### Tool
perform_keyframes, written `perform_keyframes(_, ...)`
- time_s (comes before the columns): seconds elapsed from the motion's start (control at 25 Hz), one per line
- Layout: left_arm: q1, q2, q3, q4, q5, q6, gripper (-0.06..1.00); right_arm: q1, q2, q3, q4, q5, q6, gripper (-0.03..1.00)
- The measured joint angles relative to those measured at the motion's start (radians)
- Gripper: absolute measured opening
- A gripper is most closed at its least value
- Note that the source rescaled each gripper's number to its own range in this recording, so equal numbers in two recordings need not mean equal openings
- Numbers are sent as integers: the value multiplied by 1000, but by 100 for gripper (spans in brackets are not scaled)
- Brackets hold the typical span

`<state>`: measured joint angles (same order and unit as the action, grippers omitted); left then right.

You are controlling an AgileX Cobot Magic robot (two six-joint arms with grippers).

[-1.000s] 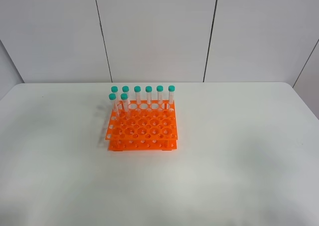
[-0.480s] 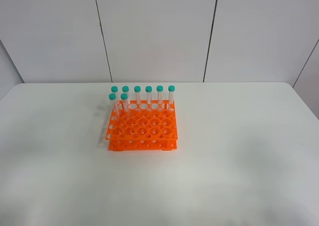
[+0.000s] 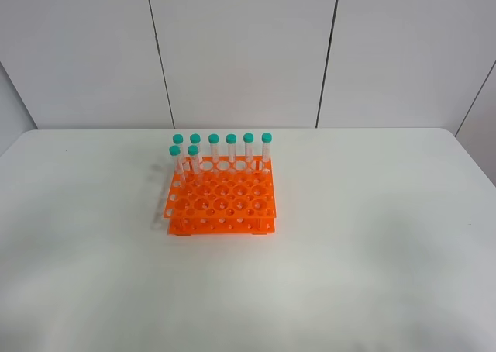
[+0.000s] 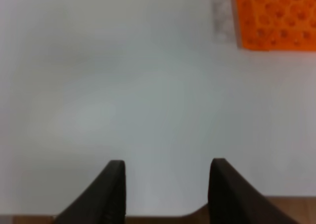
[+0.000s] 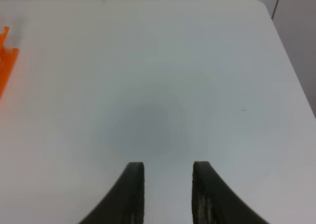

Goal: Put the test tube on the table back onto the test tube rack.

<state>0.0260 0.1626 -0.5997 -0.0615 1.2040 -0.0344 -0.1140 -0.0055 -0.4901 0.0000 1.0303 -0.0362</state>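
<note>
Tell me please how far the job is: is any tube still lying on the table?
Done: eight test tubes stand in the test tube rack, six in the back row, two in the next. In hand: nothing; the left gripper and right gripper are both open and empty. Left: no tube shows lying on the table.

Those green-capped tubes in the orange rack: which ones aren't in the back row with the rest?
Two at the rack's left end: the leftmost tube and the one beside it. They stand one row forward, their caps lower in the high view than the six behind.

no readable text, labels, brands, numbers, signs anywhere
</note>
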Motion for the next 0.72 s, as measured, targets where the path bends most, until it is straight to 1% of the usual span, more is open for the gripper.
perform_keyframes(0.12, 0, -27, 24, -11, -23, 0, 95, 0, 0, 0, 0, 0, 0, 36)
perform_keyframes(0.36, 0, -162, 28, -27, -31, 0, 95, 0, 0, 0, 0, 0, 0, 36)
perform_keyframes(0.72, 0, -164, 28, -32, -31, 3, 95, 0, 0, 0, 0, 0, 0, 36)
